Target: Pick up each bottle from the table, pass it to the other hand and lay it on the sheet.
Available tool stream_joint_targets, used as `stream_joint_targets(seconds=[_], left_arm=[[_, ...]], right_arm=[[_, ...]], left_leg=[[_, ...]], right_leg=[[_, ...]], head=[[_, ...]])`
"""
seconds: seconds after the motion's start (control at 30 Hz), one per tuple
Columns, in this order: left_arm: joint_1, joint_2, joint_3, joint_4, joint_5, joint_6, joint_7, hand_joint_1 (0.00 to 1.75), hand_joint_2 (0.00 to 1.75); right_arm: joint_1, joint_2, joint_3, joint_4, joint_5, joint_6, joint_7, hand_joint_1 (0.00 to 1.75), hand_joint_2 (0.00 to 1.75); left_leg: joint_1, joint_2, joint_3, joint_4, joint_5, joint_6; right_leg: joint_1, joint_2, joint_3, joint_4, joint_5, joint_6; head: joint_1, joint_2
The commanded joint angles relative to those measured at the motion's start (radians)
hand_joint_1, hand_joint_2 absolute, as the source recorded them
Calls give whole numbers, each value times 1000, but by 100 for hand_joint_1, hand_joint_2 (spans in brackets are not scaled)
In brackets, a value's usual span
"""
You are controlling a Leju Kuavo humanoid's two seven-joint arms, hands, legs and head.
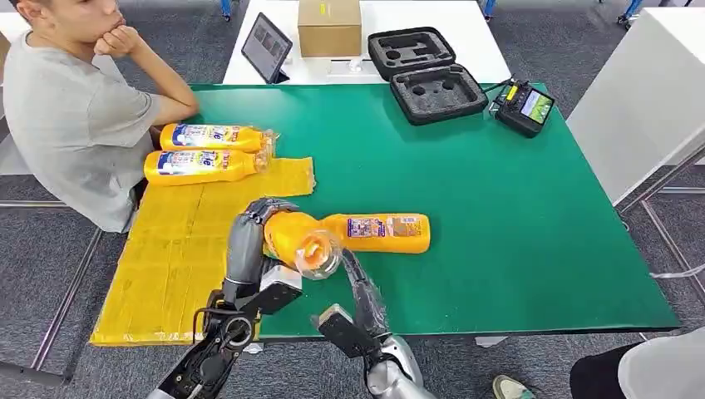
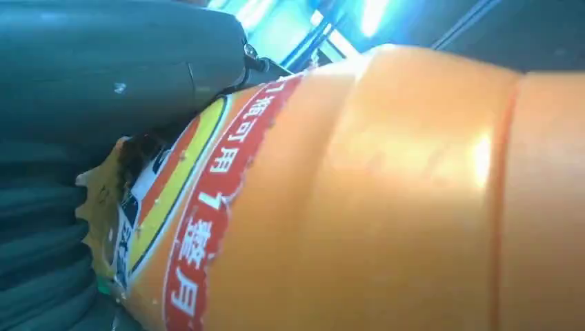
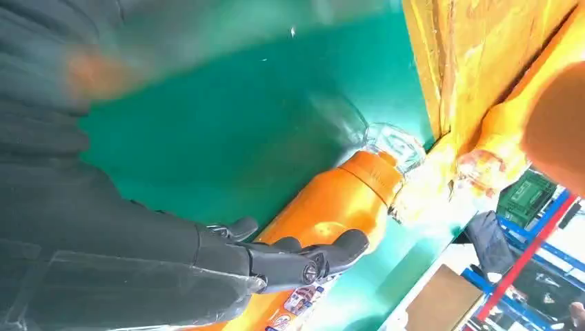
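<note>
An orange bottle (image 1: 387, 233) with a clear cap is held tipped up steeply above the green table (image 1: 515, 208), cap end toward me. My left hand (image 1: 248, 241) grips it around the labelled body, below the shoulder; up close the bottle (image 2: 386, 207) presses against that hand (image 2: 103, 69). My right hand (image 1: 359, 287) reaches up from below, and its thumb and fingers (image 3: 331, 252) are open, not around the bottle. Two more orange bottles (image 1: 212, 137) (image 1: 199, 165) lie side by side at the far end of the yellow sheet (image 1: 175, 249).
A person (image 1: 75, 116) sits at the table's left side, elbow by the far bottles. At the far edge lie a black foam case (image 1: 428, 79) and a controller (image 1: 522, 106). A tablet (image 1: 266, 46) and a cardboard box (image 1: 329, 25) stand on the white table behind.
</note>
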Motion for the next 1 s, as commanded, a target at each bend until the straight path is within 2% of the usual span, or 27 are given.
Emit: stream_joint_targets(seconds=[0.03, 0.13, 0.17, 0.23, 0.27, 0.3, 0.33, 0.37, 0.4, 0.43, 0.47, 0.5, 0.57, 0.73, 0.77, 0.83, 1.0], left_arm=[[-20, -85, 346, -72, -534, 0, 96, 138, 175], [-20, -85, 346, -72, -534, 0, 96, 138, 175], [-20, -85, 346, -72, -534, 0, 96, 129, 175], [-17, -92, 381, -77, -604, 0, 129, 101, 175], [-18, -99, 404, -83, -624, 0, 131, 96, 175], [-18, -104, 437, -99, -677, 0, 140, 101, 175], [-20, -106, 450, -100, -701, 0, 146, 126, 175], [-25, -103, 468, -93, -752, 0, 170, 133, 175], [-28, -99, 470, -85, -772, 0, 185, 134, 175], [-37, -90, 466, -62, -799, 0, 218, 122, 175], [-46, -75, 450, -37, -844, 0, 270, 119, 175], [-56, -55, 420, -8, -900, 0, 335, 131, 175], [-77, -34, 376, 46, -935, 0, 405, 143, 175], [-92, -23, 353, 80, -961, 0, 443, 141, 175], [-256, 34, 223, 435, -1028, -3, 677, 155, 175], [-267, 34, 221, 454, -1022, -14, 684, 159, 175], [-420, 26, 183, 650, -1013, -99, 764, 159, 175]], right_arm=[[-17, -27, 89, -52, -17, -35, 0, 0, 175], [-17, -27, 89, -52, -17, -35, 0, 0, 175], [-17, -27, 89, -52, -17, -35, 0, 0, 175], [12, -44, 125, -174, -46, -47, 0, 0, 175], [34, -55, 128, -250, -44, -53, 0, 0, 175], [60, -57, 116, -322, -20, -53, 0, 0, 175], [70, -56, 115, -346, -13, -53, 0, 0, 175], [85, -60, 121, -394, -3, -53, 0, 0, 175], [93, -61, 120, -415, 5, -53, 0, 0, 175], [106, -64, 121, -453, 13, -53, 0, 0, 175], [116, -73, 133, -482, 6, -53, 0, 0, 175], [127, -81, 133, -511, 10, -53, 0, 0, 175], [142, -86, 128, -542, 9, -53, 0, 0, 175], [148, -89, 126, -551, 9, -53, 0, 0, 175], [138, -92, 141, -515, -44, -53, 0, 0, 175], [135, -92, 143, -512, -47, -53, 0, 0, 175], [102, -92, 159, -458, -112, -33, 0, 0, 175]], left_leg=[[1, 2, 3, 1, -2, -2], [1, 0, 3, 1, -2, -1], [1, 1, 2, 0, -1, -1], [1, 2, 4, 0, -1, -1], [1, 1, 2, 0, 0, -1], [1, -1, 3, 1, -1, -1], [1, -1, 2, 1, -1, -1], [1, 0, 1, 1, 0, 0], [1, 0, 2, 1, -1, -1], [1, 1, 2, 1, -1, -1], [1, 0, 3, 1, -2, -1], [0, -1, 2, 0, 0, -1], [1, -3, 3, 1, -1, -1], [1, -2, 2, 0, 0, -1], [1, -5, 4, 0, 0, -1], [1, -5, 3, 0, 1, -1], [1, -4, 4, 0, 1, -2]], right_leg=[[1, 3, 2, 1, -1, -1], [1, 1, 3, 1, -2, -1], [1, 2, 2, 0, -1, -1], [1, 3, 3, 0, -1, -1], [1, 1, 2, 0, -1, -1], [1, 0, 3, 1, -2, -2], [1, 0, 2, 1, -1, -1], [1, 0, 0, 0, -1, -1], [1, 0, 2, 1, -2, -1], [1, 1, 1, 1, -1, -1], [1, 1, 3, 1, -2, -1], [0, 0, 2, 0, -1, -1], [1, -2, 4, 1, -2, -1], [1, -1, 2, 0, -1, -1], [1, -4, 4, 0, -2, -2], [0, -4, 4, 0, -2, -1], [1, -3, 5, 0, -1, -2]], head=[[0, 0], [0, 0], [0, 0], [0, 0], [0, 0], [0, 0], [0, 0], [0, 0], [0, 0], [0, 0], [0, 0], [0, 0], [0, 0], [0, 0], [0, 0], [0, 0], [0, 0]])
